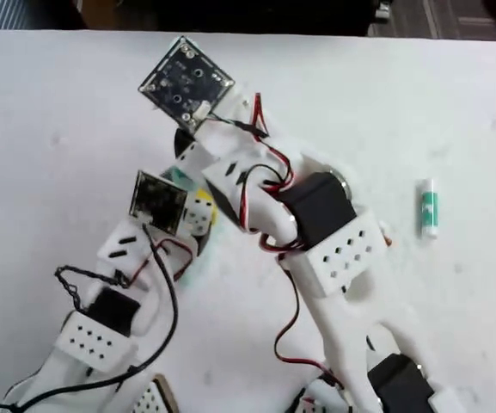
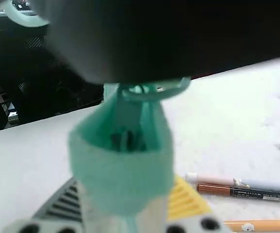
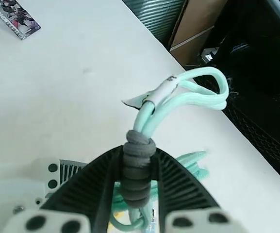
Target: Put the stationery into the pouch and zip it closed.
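though i cannot tell the left hand's [image 2: 123, 162] state, the right hand [image 3: 139, 167] clamps the mint cord [image 3: 190, 91].

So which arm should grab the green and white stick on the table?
Probably the right arm: the stick lies on its side of the table. But its gripper is shut on a mint cord and must let go first.

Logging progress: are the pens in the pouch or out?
Out: the pens lie on the table, beside the mint pouch.

Bright even light, glare on table [image 1: 50, 129]
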### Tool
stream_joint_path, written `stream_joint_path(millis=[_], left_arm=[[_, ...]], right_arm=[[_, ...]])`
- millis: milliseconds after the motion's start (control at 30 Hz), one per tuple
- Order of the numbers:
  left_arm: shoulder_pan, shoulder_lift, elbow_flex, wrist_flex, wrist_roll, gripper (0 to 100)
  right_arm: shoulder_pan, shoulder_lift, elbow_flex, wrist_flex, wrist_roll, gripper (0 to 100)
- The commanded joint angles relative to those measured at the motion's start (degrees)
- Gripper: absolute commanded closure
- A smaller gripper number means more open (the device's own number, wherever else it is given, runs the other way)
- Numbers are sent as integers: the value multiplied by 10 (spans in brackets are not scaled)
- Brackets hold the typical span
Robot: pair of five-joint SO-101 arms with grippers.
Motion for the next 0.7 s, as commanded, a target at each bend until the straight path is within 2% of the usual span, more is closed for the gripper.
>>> stream_joint_path(millis=[0,200,433,667], left_arm=[[-7,26,-3,2,-3,979],[-9,-22,29,6,0,979],[36,-61,-49,215,26,957],[32,-64,-55,238,26,925]], right_arm=[[19,-10,1,-8,-5,982],[39,-10,2,-8,-5,982],[37,-9,7,-7,-5,982],[37,-10,60,-18,-5,982]])
